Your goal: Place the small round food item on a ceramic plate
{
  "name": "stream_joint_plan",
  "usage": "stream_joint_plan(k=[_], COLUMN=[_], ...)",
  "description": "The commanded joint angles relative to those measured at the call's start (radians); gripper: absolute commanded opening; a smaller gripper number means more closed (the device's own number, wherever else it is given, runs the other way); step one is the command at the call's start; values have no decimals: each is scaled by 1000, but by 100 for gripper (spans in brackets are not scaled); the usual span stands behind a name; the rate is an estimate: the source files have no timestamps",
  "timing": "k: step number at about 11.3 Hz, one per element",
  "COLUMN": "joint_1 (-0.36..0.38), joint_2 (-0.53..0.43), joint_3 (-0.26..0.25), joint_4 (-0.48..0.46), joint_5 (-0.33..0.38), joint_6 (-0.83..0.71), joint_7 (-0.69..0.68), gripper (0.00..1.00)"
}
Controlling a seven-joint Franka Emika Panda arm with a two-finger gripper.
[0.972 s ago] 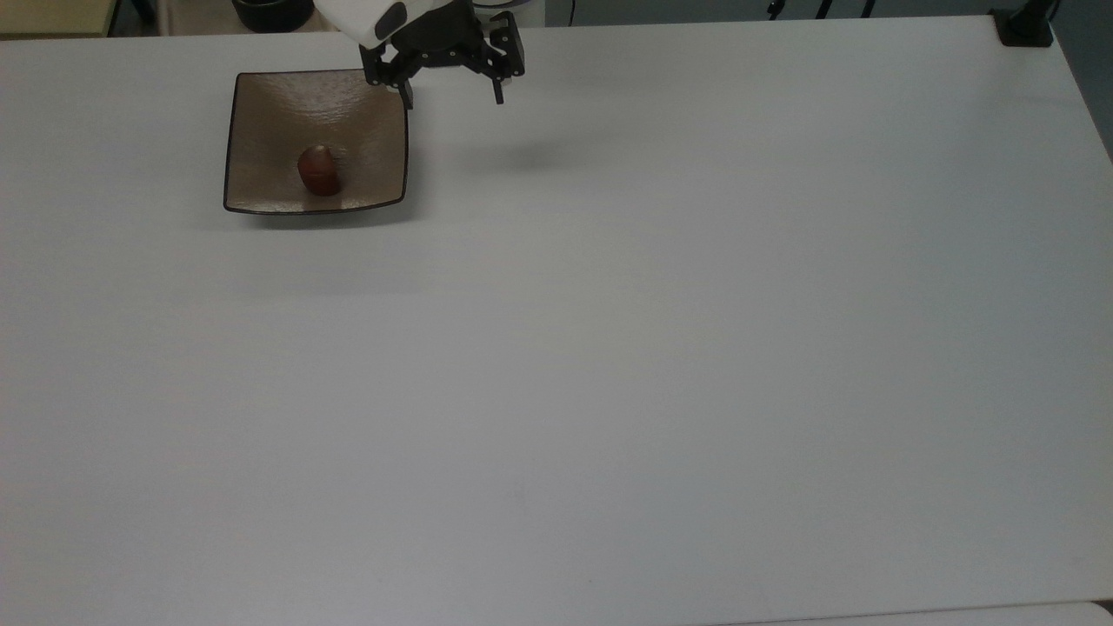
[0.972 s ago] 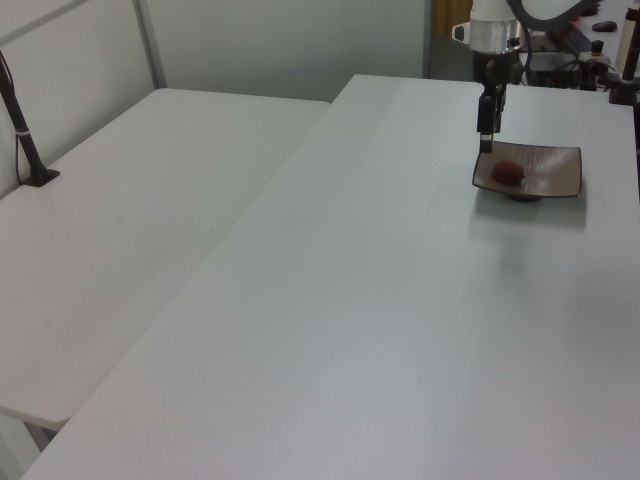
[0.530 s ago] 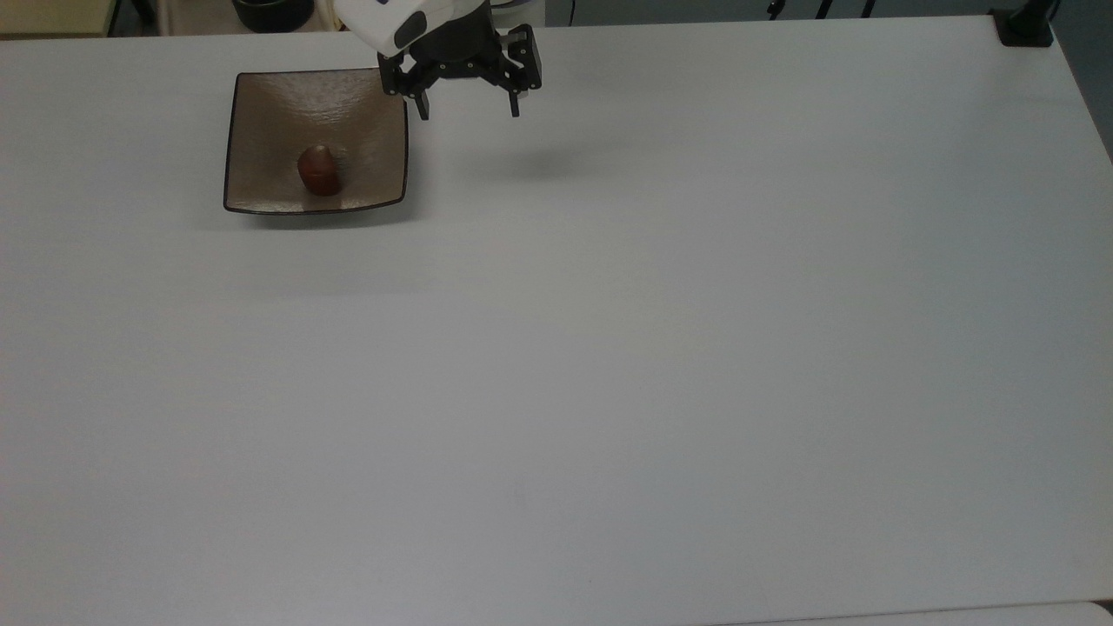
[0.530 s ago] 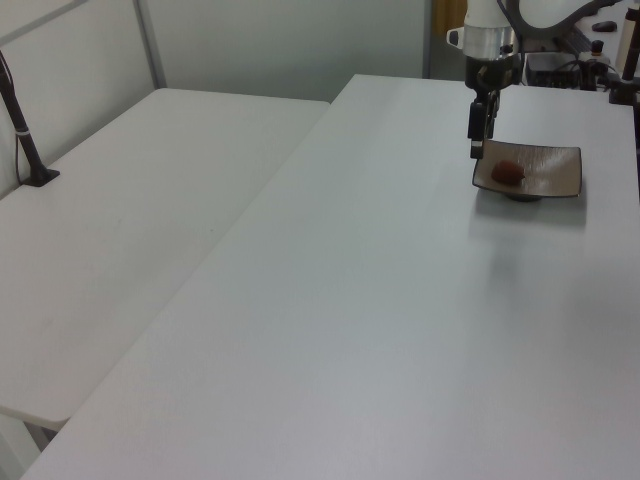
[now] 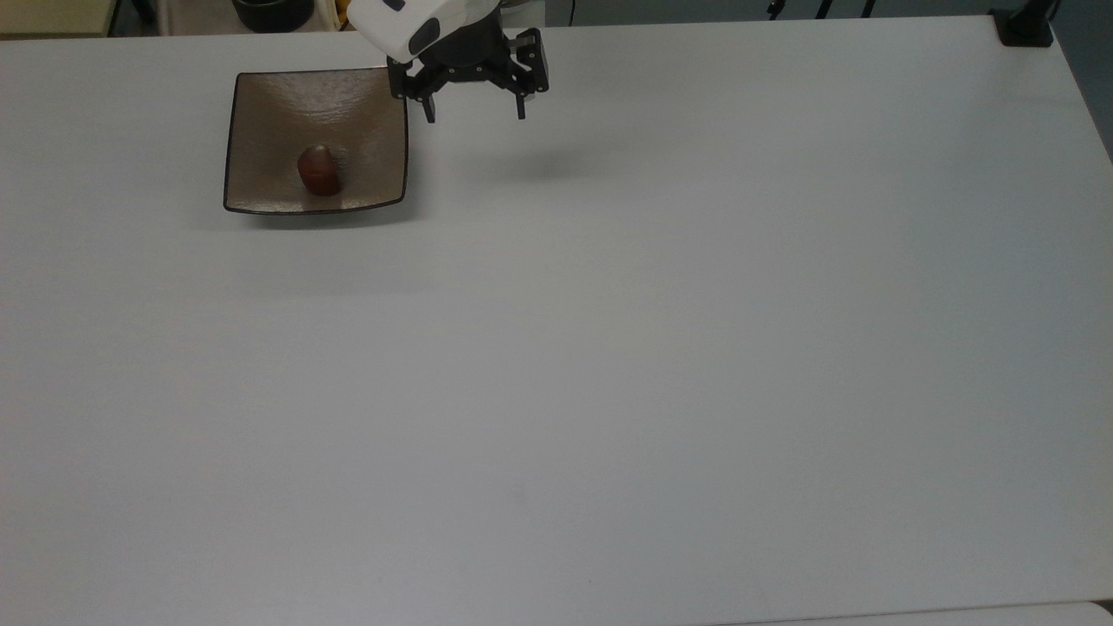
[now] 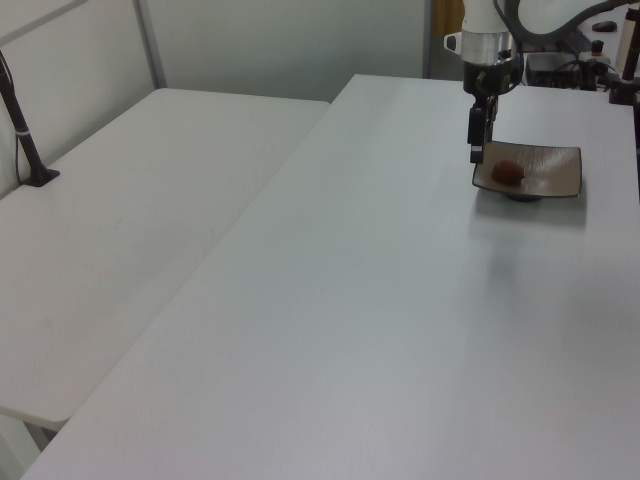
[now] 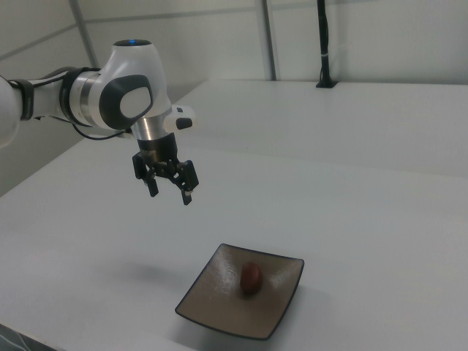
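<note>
The small round food item (image 5: 319, 170) (image 6: 508, 172) (image 7: 251, 278), a glossy dark reddish-brown lump, lies on the square brown-grey ceramic plate (image 5: 269, 113) (image 6: 553, 170) (image 7: 219, 296). My gripper (image 5: 475, 113) (image 6: 477, 152) (image 7: 170, 196) hangs in the air beside the plate, off the plate's corner toward the top view's right. Its fingers are spread wide and hold nothing. The gripper is well apart from the food item and casts a faint shadow on the table.
The white table (image 5: 609, 348) stretches wide to the top view's right and bottom. A second white table (image 6: 120, 230) adjoins it in the left view. A black post base (image 5: 1023, 30) stands at the far corner. A dark round object (image 5: 271, 10) lies behind the plate.
The gripper has drifted away from the plate toward the top view's right, staying open. The food item and plate have not moved.
</note>
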Motion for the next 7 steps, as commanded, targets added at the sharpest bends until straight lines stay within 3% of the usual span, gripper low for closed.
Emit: stream_joint_plan(k=[1,7], joint_1=[3,-3], joint_2=[-16,-18], joint_3=[4,4], joint_4=[-8,-8], joint_5=[-63,-87], joint_6=[19,21], joint_7=[13,19], gripper=[100,100])
